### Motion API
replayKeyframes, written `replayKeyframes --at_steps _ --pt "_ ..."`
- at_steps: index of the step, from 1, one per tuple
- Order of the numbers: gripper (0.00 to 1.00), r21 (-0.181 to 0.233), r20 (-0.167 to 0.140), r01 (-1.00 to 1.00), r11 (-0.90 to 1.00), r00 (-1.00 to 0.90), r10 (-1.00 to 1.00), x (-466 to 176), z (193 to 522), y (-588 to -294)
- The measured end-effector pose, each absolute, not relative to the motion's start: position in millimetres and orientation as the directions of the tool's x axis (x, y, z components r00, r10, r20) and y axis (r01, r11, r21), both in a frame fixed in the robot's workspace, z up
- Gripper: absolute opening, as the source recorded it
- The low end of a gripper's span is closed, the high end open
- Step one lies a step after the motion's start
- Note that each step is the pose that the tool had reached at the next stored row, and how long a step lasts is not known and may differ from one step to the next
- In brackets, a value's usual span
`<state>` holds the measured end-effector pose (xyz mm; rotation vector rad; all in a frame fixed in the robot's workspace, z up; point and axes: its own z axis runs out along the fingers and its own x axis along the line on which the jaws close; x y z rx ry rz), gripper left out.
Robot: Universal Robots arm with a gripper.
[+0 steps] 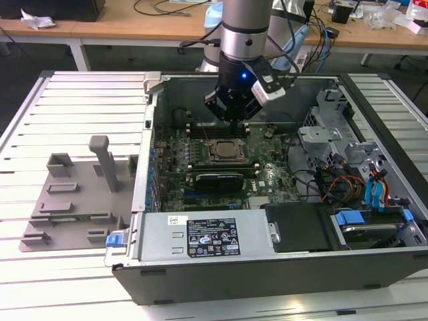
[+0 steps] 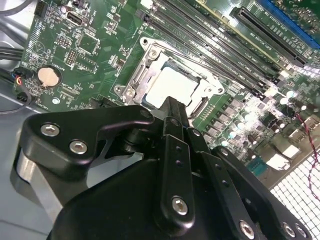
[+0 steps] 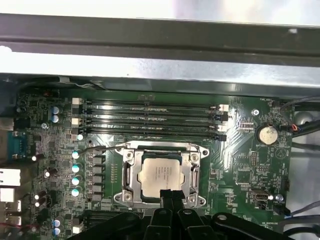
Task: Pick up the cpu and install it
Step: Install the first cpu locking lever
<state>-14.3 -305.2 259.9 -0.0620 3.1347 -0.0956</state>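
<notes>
Computer case [image 1: 281, 267], open-sided, on slatted table [image 1: 80, 93]; motherboard [image 3: 240, 165] partly hidden by arm; socket frame [image 3: 131, 172] surrounding cpu [image 3: 159, 172], seated inside; gripper [image 3: 169, 195] just above cpu's edge, fingers pressed together, holding nothing, fingertips in view.

No print legible; label [image 1: 212, 239] on power supply unreadable.

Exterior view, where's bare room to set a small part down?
The slatted table behind the grey fixture plate is bare. The computer case is crowded: motherboard, cables, with the tool above the cpu.
</notes>
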Motion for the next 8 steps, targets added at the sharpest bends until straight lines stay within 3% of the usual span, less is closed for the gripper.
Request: replayKeyframes --at_steps 8 --pt "0.11 -0.071 -0.003 -0.039 0.997 -0.999 -0.04 -14.3 270.6 -304.8"
